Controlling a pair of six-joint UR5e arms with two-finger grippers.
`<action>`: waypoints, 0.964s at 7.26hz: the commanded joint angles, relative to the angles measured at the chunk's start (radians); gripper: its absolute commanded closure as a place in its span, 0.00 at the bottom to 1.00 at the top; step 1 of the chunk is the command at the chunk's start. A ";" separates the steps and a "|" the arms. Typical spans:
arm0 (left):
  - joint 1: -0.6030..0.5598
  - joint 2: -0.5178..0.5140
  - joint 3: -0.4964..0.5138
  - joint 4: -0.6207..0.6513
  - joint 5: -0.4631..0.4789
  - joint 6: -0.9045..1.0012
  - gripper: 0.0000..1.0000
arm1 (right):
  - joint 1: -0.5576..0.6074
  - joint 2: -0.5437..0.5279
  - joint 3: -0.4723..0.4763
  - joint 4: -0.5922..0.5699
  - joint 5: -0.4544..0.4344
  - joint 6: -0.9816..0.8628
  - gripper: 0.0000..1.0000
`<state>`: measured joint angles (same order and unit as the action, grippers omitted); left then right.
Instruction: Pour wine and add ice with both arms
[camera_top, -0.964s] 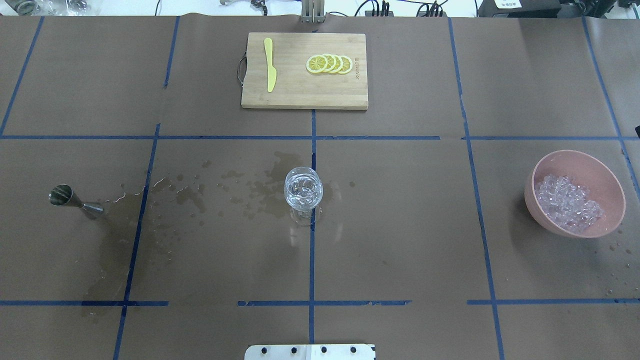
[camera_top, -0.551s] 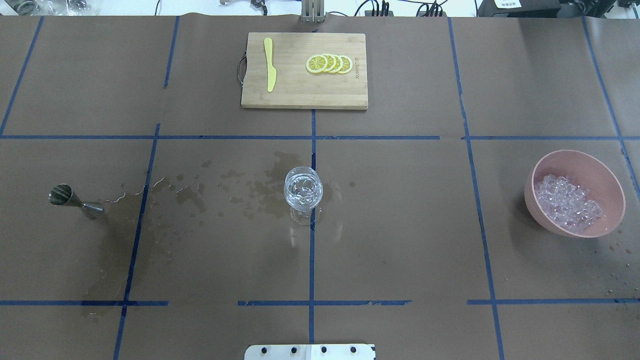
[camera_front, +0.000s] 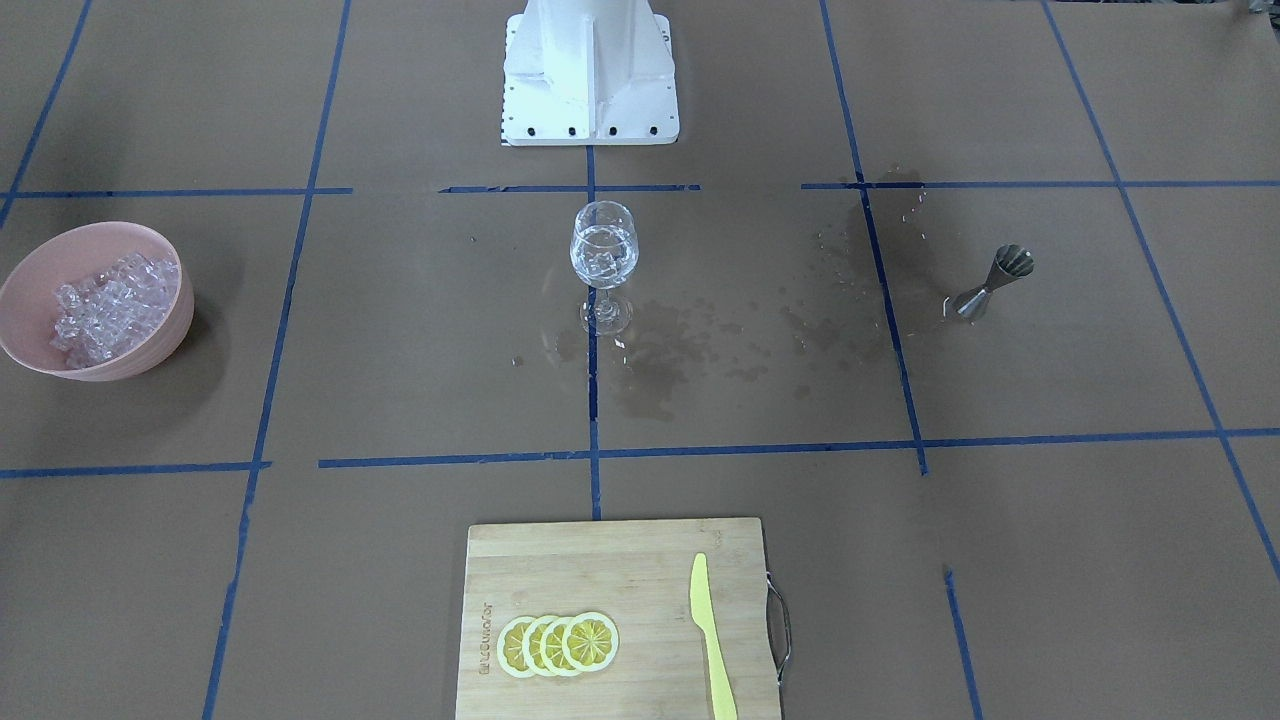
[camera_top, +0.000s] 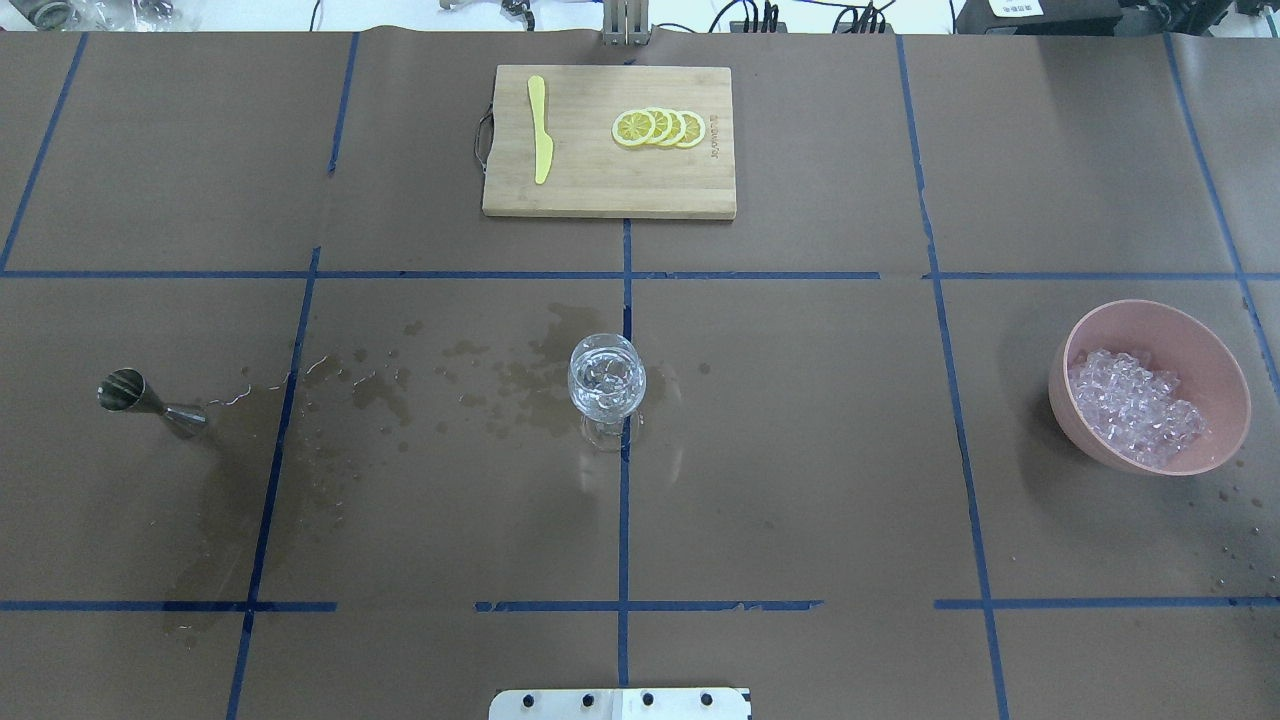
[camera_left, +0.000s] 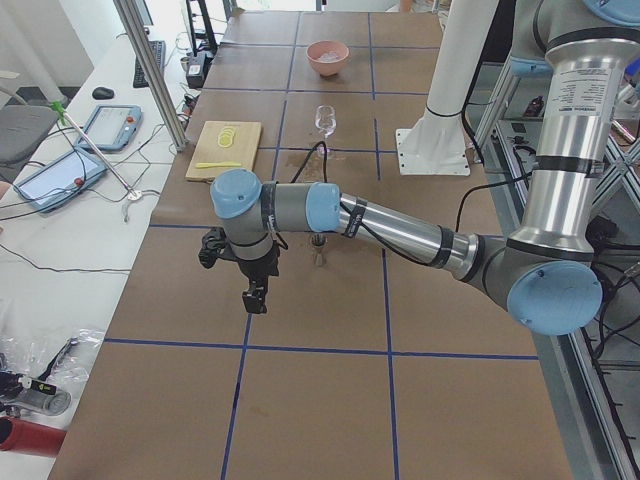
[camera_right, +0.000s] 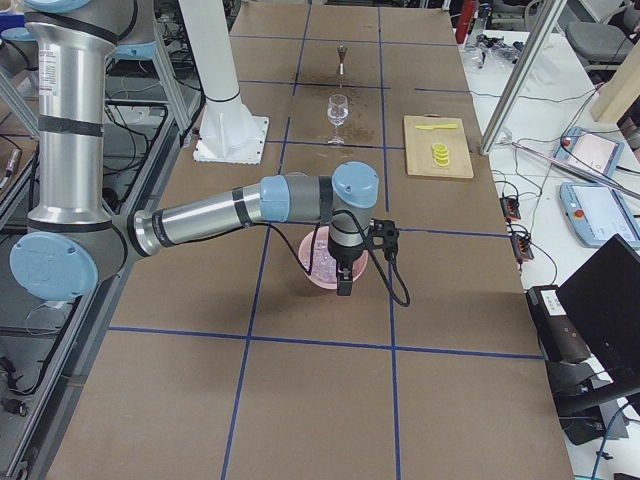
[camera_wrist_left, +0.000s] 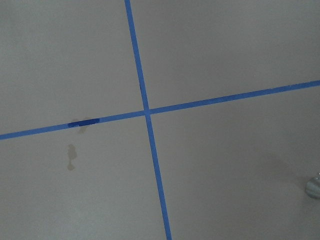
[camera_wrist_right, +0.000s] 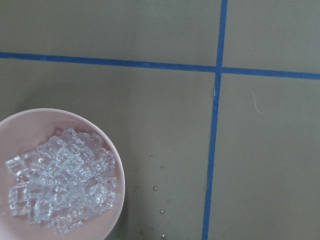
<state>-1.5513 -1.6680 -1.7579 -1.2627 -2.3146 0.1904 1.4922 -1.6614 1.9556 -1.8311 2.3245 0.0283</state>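
Vs 1 s ago, overhead: I see no item on the table moved.

- Wine glass (camera_top: 606, 378) stands upright at table ctr, on the blue tape line. A few ice cubes (camera_front: 598, 258) are in it; the wine (camera_front: 604, 272) barely shows, clear, low in the glass.
- Rest of the ice (camera_top: 1135, 408) is heaped in the pink bowl (camera_top: 1200, 340), robot's right side.
- Jigger (camera_top: 150, 398) stands on robot's left, w/ wet stains (camera_top: 380, 390) between it and the glass.
- L gripper (camera_left: 255, 298) hangs above the table near the jigger. R gripper (camera_right: 345, 280) hangs over the pink bowl. Jaws on both (side views only): I cannot tell.
- Cutting board (camera_top: 600, 190) w/ lemon slices (camera_top: 660, 128) and yellow knife (camera_top: 540, 130) lies at the far edge.
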 joint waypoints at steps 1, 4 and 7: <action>0.040 0.008 0.023 -0.148 -0.003 0.001 0.00 | 0.000 -0.001 -0.027 -0.001 0.003 -0.007 0.00; 0.040 0.008 0.064 -0.155 0.000 0.004 0.00 | 0.000 0.009 -0.092 0.058 0.006 0.004 0.00; 0.043 0.066 0.032 -0.197 0.000 0.006 0.00 | -0.001 0.011 -0.099 0.058 0.021 0.001 0.00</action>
<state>-1.5075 -1.6262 -1.7107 -1.4389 -2.3145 0.1958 1.4922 -1.6512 1.8602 -1.7740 2.3386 0.0308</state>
